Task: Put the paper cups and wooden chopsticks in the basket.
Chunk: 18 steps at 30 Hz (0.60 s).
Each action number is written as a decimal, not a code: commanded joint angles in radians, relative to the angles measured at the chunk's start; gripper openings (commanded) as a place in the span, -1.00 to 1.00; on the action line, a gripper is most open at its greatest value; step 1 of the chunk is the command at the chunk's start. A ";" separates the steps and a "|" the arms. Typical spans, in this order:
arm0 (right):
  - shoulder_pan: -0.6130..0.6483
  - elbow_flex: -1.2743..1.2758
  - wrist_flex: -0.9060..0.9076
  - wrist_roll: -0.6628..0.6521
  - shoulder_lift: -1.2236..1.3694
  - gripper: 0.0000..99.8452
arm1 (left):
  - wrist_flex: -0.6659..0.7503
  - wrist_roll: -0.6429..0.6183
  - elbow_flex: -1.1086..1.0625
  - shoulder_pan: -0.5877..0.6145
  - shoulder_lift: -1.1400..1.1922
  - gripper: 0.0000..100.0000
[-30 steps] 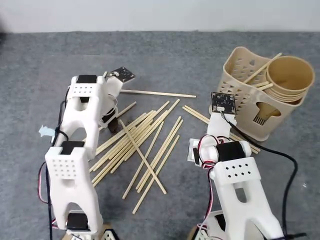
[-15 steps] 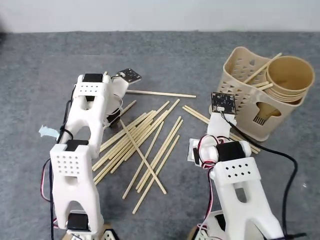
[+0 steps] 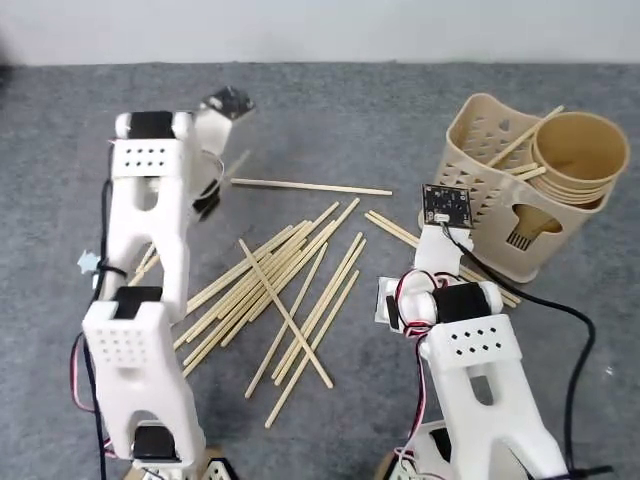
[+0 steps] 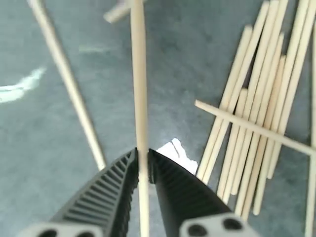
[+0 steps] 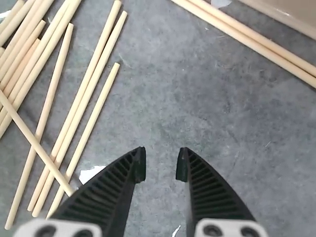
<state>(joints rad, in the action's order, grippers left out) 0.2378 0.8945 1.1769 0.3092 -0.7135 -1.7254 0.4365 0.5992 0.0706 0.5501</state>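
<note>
**Robotics laboratory bench.** A grey felt-like mat [image 3: 400, 110] covers the table against a plain pale wall [image 3: 320, 30]. On it stand the left arm [image 3: 150, 220] and right arm [image 3: 470, 350], white perforated plastic shells with exposed wires [image 3: 408, 283] and a bare camera circuit board [image 3: 446, 205]. Scattered wooden chopsticks [image 3: 280, 280] and a beige basket [image 3: 480, 150] lie on the mat around them.
</note>
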 commanded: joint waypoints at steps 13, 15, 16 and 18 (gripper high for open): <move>-0.004 -0.008 -0.002 0.005 -0.022 -0.76 | 0.181 -0.318 0.051 -0.199 -0.488 -0.97; -0.004 -0.008 -0.002 0.005 -0.022 -0.76 | 0.209 -0.321 0.051 -0.242 -0.505 -0.97; -0.004 -0.008 -0.002 0.005 -0.022 -0.76 | 0.226 -0.327 0.051 -0.270 -0.508 -0.97; -0.004 -0.008 -0.002 0.005 -0.022 -0.76 | 0.253 -0.414 0.047 -0.315 -0.508 -0.97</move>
<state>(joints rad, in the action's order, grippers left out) 0.2378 0.8945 1.1769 0.3092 -0.7135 -1.5244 0.1128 0.5992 -0.1795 0.1005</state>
